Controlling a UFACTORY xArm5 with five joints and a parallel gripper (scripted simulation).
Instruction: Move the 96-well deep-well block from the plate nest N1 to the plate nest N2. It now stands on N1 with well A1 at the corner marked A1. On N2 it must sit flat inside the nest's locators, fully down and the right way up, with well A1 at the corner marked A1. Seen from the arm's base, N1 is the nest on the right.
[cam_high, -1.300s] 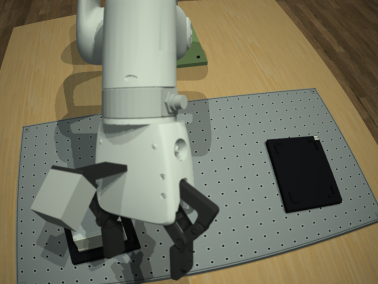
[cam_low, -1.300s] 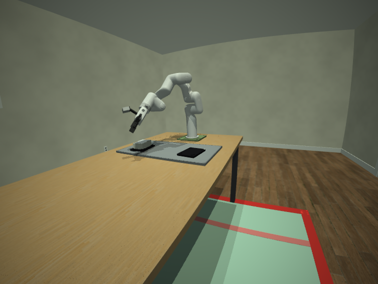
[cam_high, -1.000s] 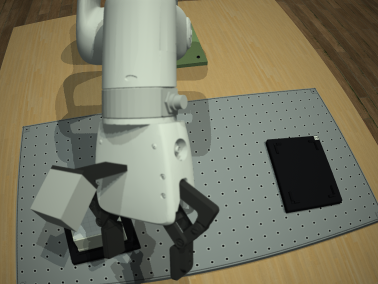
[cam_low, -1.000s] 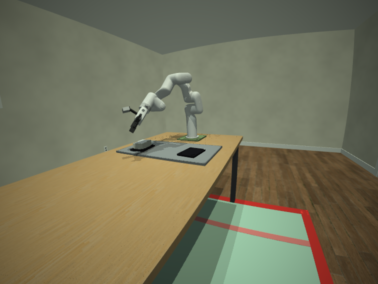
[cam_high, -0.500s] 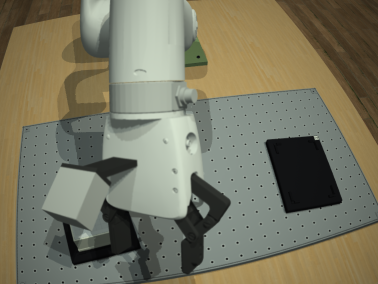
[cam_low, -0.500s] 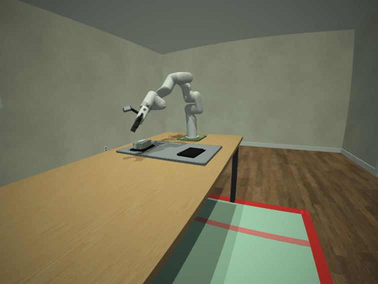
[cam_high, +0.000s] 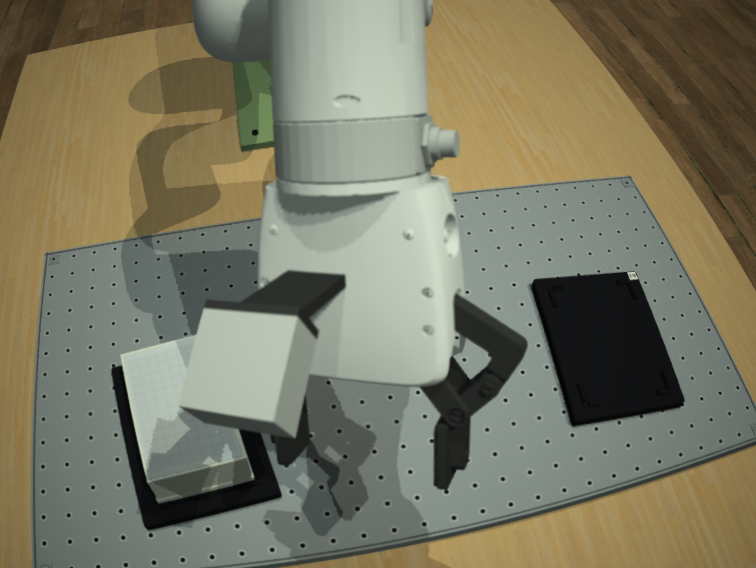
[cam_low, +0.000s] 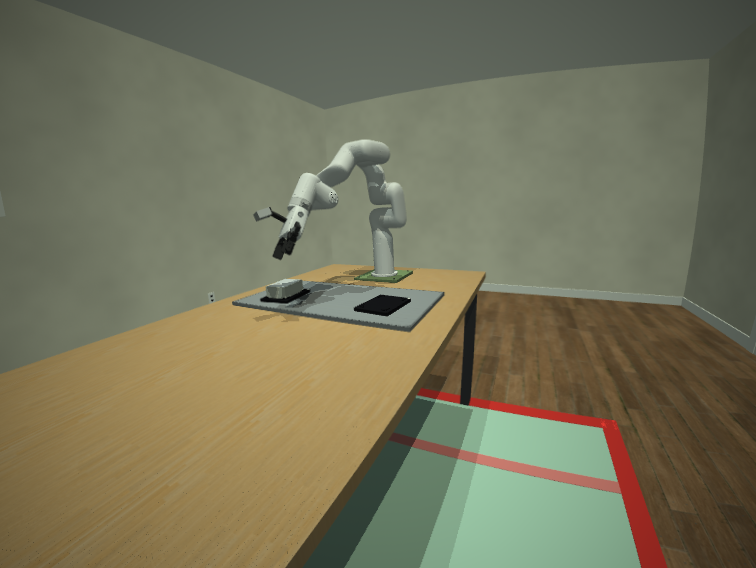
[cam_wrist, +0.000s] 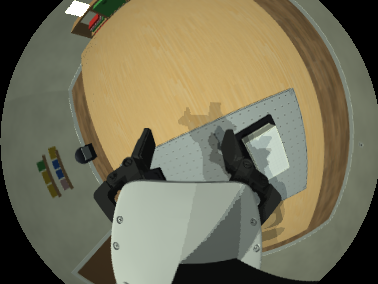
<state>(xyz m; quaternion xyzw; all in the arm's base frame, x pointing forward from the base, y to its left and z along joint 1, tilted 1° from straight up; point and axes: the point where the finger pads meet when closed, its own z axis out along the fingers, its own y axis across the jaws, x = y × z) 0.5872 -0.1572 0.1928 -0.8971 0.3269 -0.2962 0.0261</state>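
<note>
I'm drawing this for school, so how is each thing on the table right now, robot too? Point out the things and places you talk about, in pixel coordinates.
pincer (cam_high: 366, 473) (cam_low: 282, 253) (cam_wrist: 188, 137): open, up in the air, holding nothing
arm (cam_high: 348, 61) (cam_low: 383, 244): bent
block (cam_high: 161, 406) (cam_low: 284, 289) (cam_wrist: 274, 152): standing on N1
N1 (cam_high: 171, 516) (cam_low: 267, 299) (cam_wrist: 256, 126): filled by the block
N2 (cam_high: 611, 348) (cam_low: 381, 304): empty
grey board (cam_high: 501, 244) (cam_low: 330, 305) (cam_wrist: 295, 120): lying flat
green plate (cam_high: 253, 122) (cam_low: 403, 276): flat under the arm
</note>
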